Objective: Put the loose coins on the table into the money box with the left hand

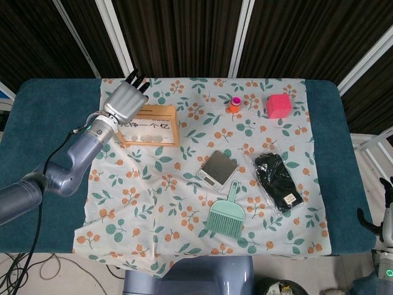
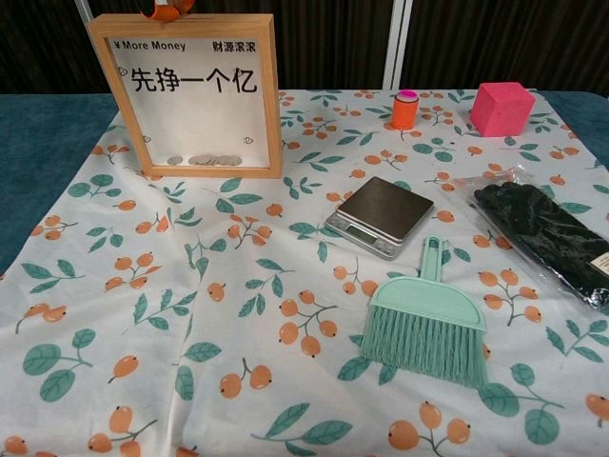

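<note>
Table: your work surface is a table (image 1: 49,104) with a dark teal top and rounded corners, its bare ends showing left and right.
Cloth: a white tablecloth (image 1: 184,184) printed with orange berries and green leaves covers the middle; its near edge hangs rumpled over the front.
Back wall: behind the table you face dark ribbed panels (image 1: 184,31) split by slanted white bars (image 1: 241,37).
Floor: pale floor with black cables (image 1: 37,267) at your lower left.
Light: even, with soft shadows.
</note>
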